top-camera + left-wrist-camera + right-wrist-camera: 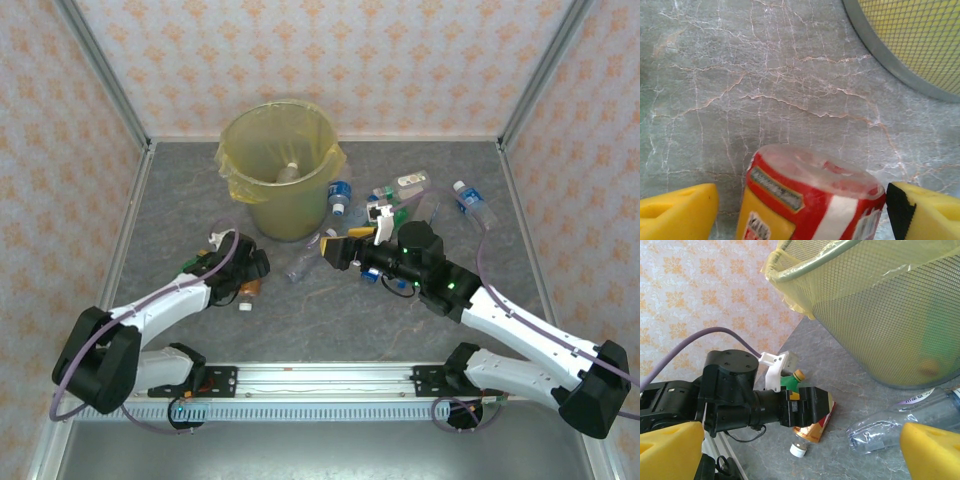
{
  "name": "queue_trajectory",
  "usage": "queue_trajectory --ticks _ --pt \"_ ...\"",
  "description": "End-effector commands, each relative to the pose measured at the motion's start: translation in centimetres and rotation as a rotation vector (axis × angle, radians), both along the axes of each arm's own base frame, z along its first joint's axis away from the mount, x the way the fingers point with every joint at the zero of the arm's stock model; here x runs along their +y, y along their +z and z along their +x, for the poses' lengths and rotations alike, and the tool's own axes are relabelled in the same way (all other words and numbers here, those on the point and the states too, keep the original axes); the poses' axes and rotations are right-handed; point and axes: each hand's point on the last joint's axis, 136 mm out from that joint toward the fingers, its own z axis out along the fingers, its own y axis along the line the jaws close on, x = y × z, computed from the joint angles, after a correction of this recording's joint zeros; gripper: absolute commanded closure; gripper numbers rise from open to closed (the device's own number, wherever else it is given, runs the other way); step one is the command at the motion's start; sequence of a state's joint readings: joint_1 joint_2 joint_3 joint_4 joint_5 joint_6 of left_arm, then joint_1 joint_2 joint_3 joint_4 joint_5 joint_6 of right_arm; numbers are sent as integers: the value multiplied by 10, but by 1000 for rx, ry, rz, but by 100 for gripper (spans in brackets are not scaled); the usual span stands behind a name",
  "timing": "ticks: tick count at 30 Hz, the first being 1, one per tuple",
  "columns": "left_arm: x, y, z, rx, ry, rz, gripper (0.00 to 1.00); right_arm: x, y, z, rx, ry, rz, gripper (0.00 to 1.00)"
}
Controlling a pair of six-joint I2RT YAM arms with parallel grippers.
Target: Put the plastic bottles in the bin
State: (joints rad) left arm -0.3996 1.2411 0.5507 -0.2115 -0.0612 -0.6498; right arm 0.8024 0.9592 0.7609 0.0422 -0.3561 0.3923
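Grey marbled tabletop [330,320] floors a booth walled in orange-flowered wallpaper [350,60]. Nearest, at about 8 o'clock from the table's middle, the left gripper [250,278] points down over a small plastic bottle with a red and yellow label [810,200]. The bottle lies on the table with its white cap [245,306] toward 6 o'clock.

In the left wrist view the yellow pads [677,212] stand on either side of this bottle, jaws apart. A sliver of table shows between the left-hand pad and the label. The other pad is just beside the label, and whether it touches cannot be told. A green plastic bottle with an orange cap [790,381] lies just beside that gripper.

Close to the table's middle, the right gripper [338,250] hangs with its jaws spread wide and nothing between them. A crumpled clear plastic bottle [300,268] lies on the table just beside it, at its 8 o'clock.

Farther off, at 12 o'clock, stands the round translucent yellowish bin lined with a yellow bag [270,215], with one pale bottle [290,172] inside. A white-capped bottle [340,195] lies just beside the bin at its 3 o'clock. Between 1 and 2 o'clock, more clear and green bottles [395,205] lie in a loose heap. A blue-labelled clear bottle [472,203] lies apart from the heap at its 3 o'clock.
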Motion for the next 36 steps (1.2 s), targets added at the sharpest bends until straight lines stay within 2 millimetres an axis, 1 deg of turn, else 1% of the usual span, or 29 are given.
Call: queue_trajectory --ticks 1,8,12,14,19,21,25,29,32,36 --pt "2 -1 4 29 -31 70 12 -1 0 -1 -12 -10 2 0" --pt "-1 -16 7 77 -44 82 12 -4 -1 0 -20 -20 -13 0" --pt "-2 -21 6 95 -71 97 16 -3 -4 0 -15 -19 -16 0" --pt "-2 -22 5 100 -75 98 21 -3 -5 1 -12 -19 -17 0" --pt "-1 -19 4 96 -63 95 36 -3 -5 0 -9 -21 -14 0" --pt "1 -16 2 88 -54 95 37 -4 -5 0 -9 -21 -12 0" --pt "2 -2 -1 51 -25 58 38 -4 -4 -1 -6 -20 -7 0" --pt "2 21 -3 -4 -16 24 38 -3 -1 -1 -7 -14 2 0" --pt "2 46 -4 -67 -11 -8 38 -2 0 -2 -6 -10 10 0" --pt "5 91 -5 -182 1 -43 38 -4 9 -4 -19 -12 38 0"
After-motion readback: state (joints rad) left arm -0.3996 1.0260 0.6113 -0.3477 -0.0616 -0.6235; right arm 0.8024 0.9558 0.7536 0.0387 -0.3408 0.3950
